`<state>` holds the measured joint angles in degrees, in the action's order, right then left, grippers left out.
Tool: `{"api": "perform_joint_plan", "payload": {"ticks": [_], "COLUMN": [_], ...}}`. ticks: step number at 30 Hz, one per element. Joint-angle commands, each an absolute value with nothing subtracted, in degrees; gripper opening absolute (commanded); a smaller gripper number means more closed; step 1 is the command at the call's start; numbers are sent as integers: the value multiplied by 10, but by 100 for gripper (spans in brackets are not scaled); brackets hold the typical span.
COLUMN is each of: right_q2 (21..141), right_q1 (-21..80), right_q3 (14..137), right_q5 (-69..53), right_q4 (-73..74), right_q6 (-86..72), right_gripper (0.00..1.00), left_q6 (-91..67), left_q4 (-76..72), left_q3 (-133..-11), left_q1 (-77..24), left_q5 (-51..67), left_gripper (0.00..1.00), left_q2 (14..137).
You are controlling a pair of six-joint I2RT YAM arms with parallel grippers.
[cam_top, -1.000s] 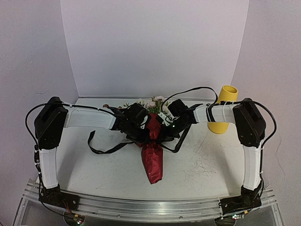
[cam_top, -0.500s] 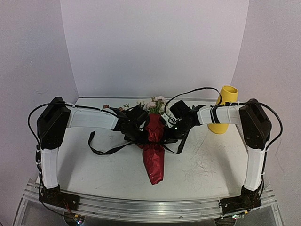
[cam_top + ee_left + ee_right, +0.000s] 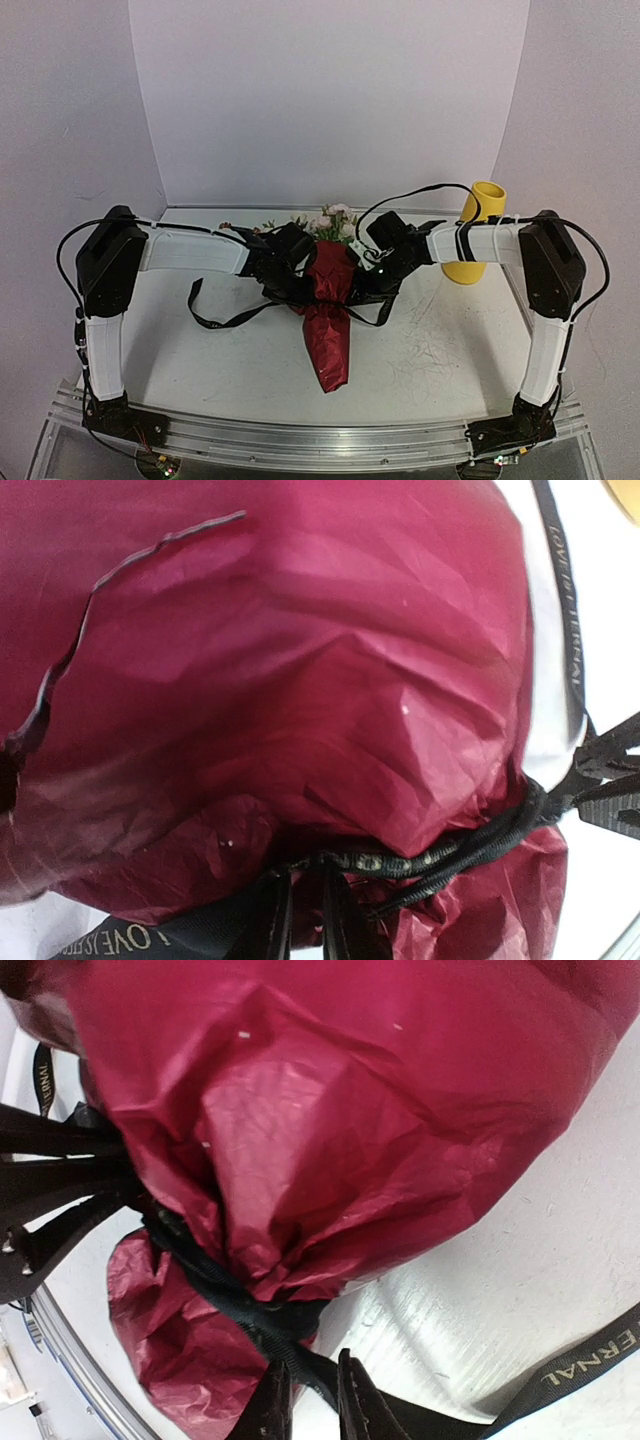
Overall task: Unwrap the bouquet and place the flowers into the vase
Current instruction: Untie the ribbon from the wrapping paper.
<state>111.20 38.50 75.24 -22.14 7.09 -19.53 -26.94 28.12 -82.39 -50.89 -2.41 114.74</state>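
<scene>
We pinch the black ribbon (image 3: 440, 855) around the bouquet (image 3: 328, 330) with our left gripper (image 3: 305, 925). Our right gripper (image 3: 308, 1405) straddles it, jaws barely parted. We cannot tell whether it grips.

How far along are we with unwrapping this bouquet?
Done: nothing yet; the black ribbon still cinches the red wrap. In hand: the left tool pinches the ribbon, the right tool straddles it. Remaining: untie, open the wrap, move the flowers into the vase.
</scene>
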Motion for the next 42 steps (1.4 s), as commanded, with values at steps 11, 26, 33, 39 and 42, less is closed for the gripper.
{"api": "perform_joint_plan", "payload": {"ticks": [11, 26, 33, 39, 42], "right_q2": [1125, 1178, 1180, 1164, 1154], "right_q1": [386, 388, 388, 388, 388], "right_q3": [809, 840, 843, 831, 825], "right_q5": [-274, -285, -292, -288, -284], "right_q4": [96, 95, 96, 96, 95], "right_q6": [-162, -156, -156, -156, -156], "right_gripper": [27, 26, 6, 0, 0], "left_q6": [-239, -233, -233, -227, -223], "left_q4": [255, 250, 250, 250, 250], "left_q3": [-848, -874, -879, -864, -854], "left_q1": [-508, -510, -510, -510, -510], "left_q5": [71, 81, 90, 99, 99], "left_gripper": [23, 29, 23, 13, 8], "left_q2": [1105, 1154, 1167, 1156, 1146]}}
